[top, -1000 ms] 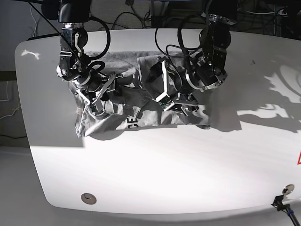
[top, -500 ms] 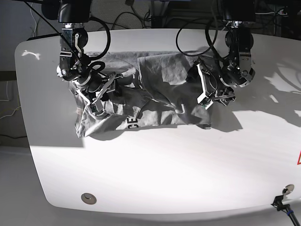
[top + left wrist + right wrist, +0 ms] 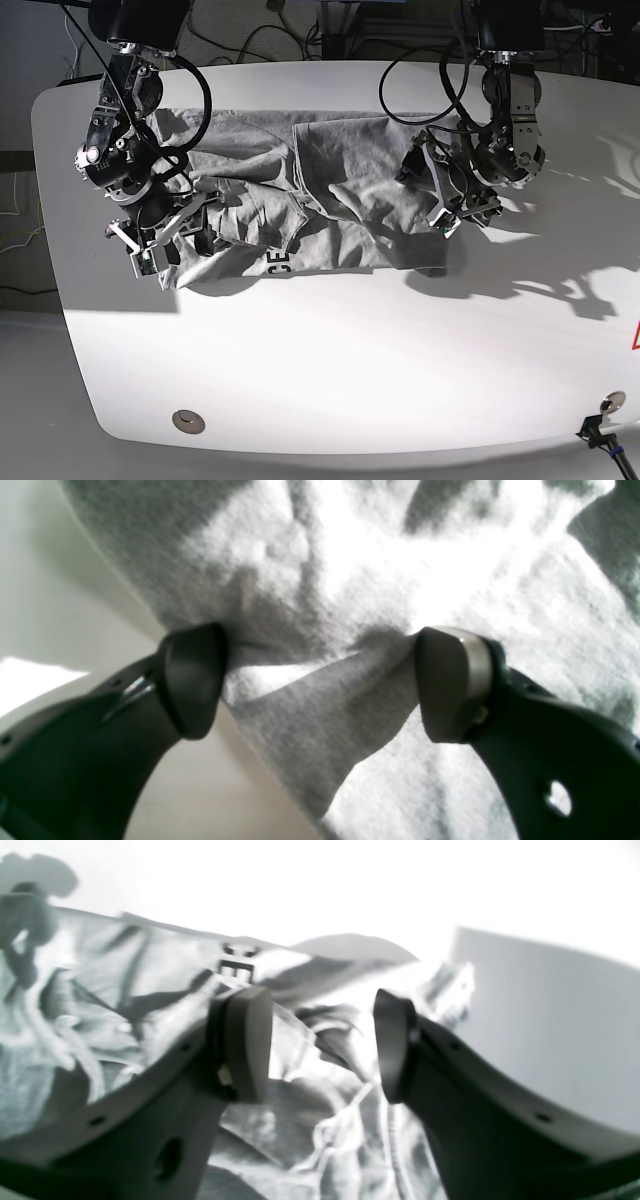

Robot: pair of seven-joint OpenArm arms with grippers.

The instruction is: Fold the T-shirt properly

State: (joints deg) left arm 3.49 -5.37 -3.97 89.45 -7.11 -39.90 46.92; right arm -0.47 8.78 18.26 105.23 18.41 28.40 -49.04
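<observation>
Right gripper [image 3: 160, 235] shifted outward, apparently empty; left gripper [image 3: 320, 680] spread around T-shirt [image 3: 340, 190] fold on table [image 3: 350, 350].

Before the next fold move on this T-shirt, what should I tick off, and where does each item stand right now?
1. Left end effector jaws apart: ok, wide open.
2. Cloth between left jaws: ok, a fold of the T-shirt sits in the gap, not pinched.
3. Right end effector jaws apart: ok, nothing clamped.
4. T-shirt flat: not ok, wrinkled and bunched.
5. Shirt fully on the table: ok.
6. Right jaws touching cloth: cannot tell.
</observation>
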